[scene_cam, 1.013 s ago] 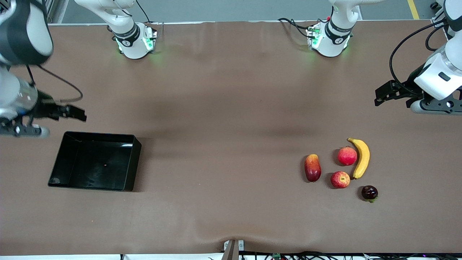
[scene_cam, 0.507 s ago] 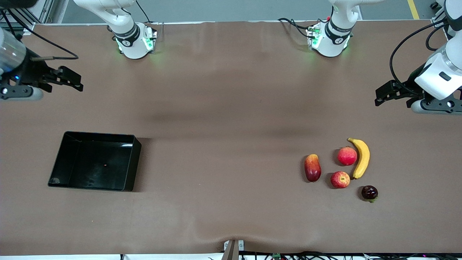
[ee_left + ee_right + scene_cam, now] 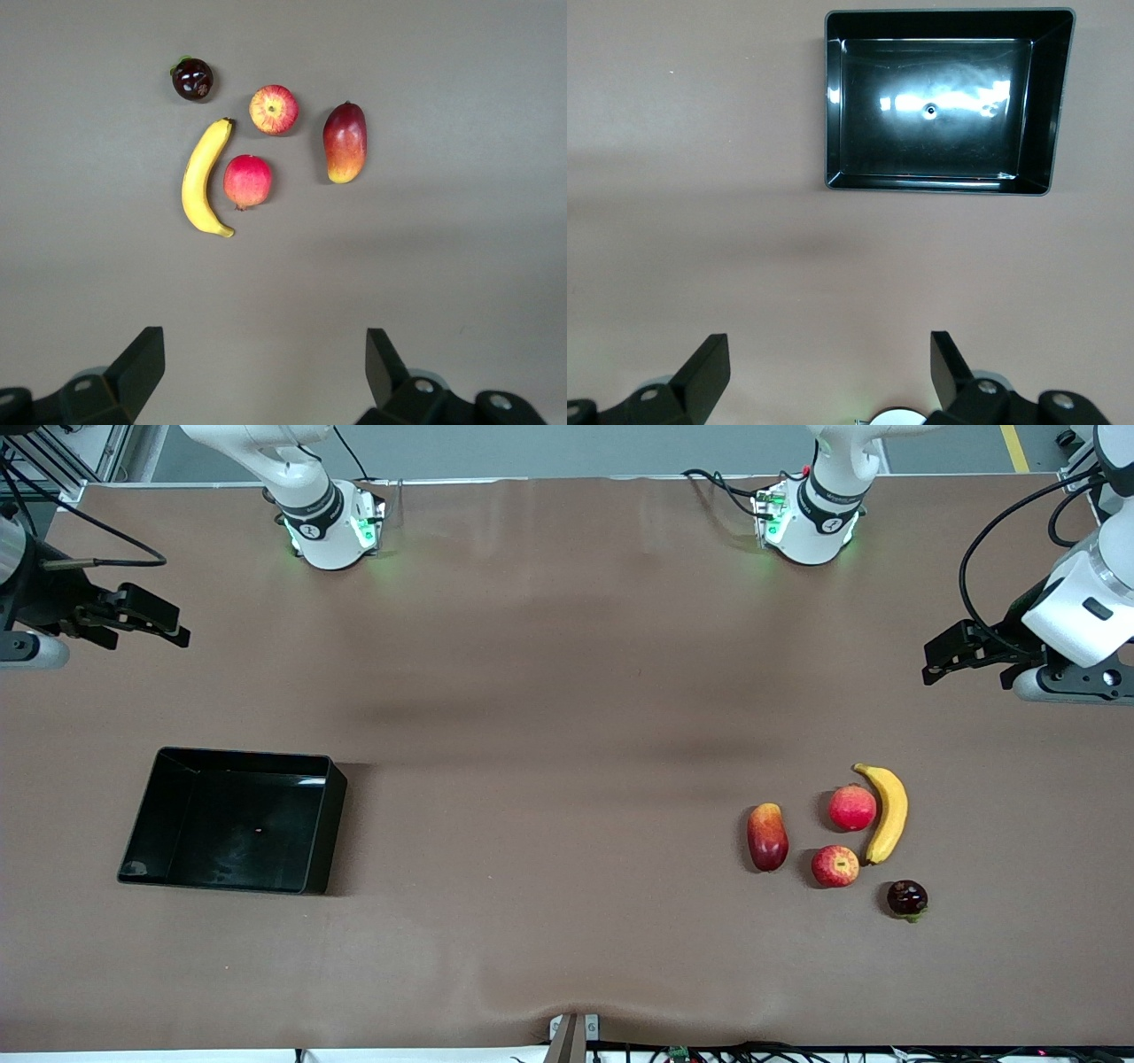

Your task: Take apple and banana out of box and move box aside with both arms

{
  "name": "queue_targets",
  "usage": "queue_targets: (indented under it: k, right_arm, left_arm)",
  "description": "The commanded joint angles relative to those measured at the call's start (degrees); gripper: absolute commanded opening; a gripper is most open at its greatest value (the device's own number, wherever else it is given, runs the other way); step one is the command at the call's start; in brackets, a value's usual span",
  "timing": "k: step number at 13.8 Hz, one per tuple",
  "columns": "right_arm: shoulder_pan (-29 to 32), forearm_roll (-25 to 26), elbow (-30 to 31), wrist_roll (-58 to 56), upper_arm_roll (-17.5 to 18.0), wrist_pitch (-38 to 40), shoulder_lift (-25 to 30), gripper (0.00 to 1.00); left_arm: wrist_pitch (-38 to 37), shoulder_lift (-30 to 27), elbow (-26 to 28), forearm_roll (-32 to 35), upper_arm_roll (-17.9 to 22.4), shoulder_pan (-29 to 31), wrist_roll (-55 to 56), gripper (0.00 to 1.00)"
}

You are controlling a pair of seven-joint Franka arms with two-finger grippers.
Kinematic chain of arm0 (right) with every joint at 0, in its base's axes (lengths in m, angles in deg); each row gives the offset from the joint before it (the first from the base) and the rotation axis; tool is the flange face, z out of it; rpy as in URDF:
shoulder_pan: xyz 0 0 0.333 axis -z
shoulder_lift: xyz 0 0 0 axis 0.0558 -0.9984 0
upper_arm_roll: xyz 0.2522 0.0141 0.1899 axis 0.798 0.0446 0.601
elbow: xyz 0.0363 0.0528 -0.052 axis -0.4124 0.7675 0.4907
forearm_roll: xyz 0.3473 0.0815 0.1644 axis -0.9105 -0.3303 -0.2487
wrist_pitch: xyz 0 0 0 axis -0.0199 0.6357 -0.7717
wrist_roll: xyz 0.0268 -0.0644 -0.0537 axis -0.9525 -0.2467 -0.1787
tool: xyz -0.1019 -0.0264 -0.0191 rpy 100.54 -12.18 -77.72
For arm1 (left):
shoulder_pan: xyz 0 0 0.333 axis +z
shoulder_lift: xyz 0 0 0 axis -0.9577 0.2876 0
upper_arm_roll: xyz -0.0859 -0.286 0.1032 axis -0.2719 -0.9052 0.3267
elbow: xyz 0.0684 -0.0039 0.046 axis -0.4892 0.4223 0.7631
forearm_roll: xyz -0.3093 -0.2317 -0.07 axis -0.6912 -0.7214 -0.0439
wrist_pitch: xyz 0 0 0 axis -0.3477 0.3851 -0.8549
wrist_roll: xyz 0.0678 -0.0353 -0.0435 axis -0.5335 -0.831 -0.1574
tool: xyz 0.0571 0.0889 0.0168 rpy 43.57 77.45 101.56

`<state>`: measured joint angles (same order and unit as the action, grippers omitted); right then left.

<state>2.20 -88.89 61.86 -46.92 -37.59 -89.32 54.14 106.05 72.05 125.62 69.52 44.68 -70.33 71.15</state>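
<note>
Box [image 3: 232, 820]: is being seen empty on the table toward the right arm's end, flat, touched by nothing; its glossy floor shows bare in the right wrist view [image 3: 935, 102].
Apple [image 3: 835, 865]: is lying on the table [image 3: 549, 717] toward the left arm's end, well apart from the box, stem dimple up; also in the left wrist view [image 3: 273, 109].
Banana [image 3: 887, 811]: is lying just beside the apple, its curve wrapping the pinkish-red fruit [image 3: 852, 807]; seen again at [image 3: 205, 177].
Other fruit: a mango-like fruit [image 3: 767, 836] and a dark round fruit [image 3: 907, 898] are lying near the same group.
Task state (judged): both fruits are already out and the box appears set aside; nothing seems left but parking the arms.
Step advice: any retreat is best kept high and slow, so that cables and fingers are being carried clear of the fruit cluster and the box walls; the box should not be nudged.
Right gripper [image 3: 142, 615]: is being held in the air over bare table at the right arm's end, above the box's side of the table; fingers spread wide, nothing between them [image 3: 828, 372].
Left gripper [image 3: 952, 651]: is being held over bare table at the left arm's end, looking down on the fruit; fingers spread wide apart, nothing gripped [image 3: 264, 372].
</note>
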Motion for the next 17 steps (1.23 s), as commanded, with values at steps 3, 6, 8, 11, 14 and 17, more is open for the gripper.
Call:
queue_targets:
  k: [3, 6, 8, 11, 14, 17]
  right_arm:
    - [-0.7, 1.8, -0.7, -0.3, -0.3, 0.7, 0.4, 1.0]
    - [-0.6, 1.8, -0.7, -0.3, -0.3, 0.7, 0.3, 1.0]
    - [-0.4, 1.8, -0.7, -0.4, -0.4, 0.8, 0.4, 1.0]
    - [-0.5, 1.9, -0.7, -0.3, -0.4, 0.5, 0.1, 1.0]
    - [-0.5, 1.9, -0.6, -0.3, -0.4, 0.5, 0.1, 1.0]
    - [-0.7, 1.9, -0.5, -0.3, -0.4, 0.3, 0.0, 1.0]
  left_arm:
    - [-1.6, -0.9, -0.2, -0.9, -0.2, 0.3, -0.1, 1.0]
    - [-3.1, -1.6, -0.2, -0.7, -0.2, 0.3, 0.2, 1.0]
    - [-3.2, -1.6, -0.4, -0.4, -0.2, 0.4, 0.0, 1.0]
    - [-6.0, -1.6, -1.7, -0.2, -0.1, 0.6, 0.0, 1.0]
    - [-6.4, -1.6, -2.1, 3.4, -0.4, 0.3, 0.1, 1.0]
    - [-6.4, -1.5, -3.2, 4.2, -0.9, 0.5, 0.0, 1.0]
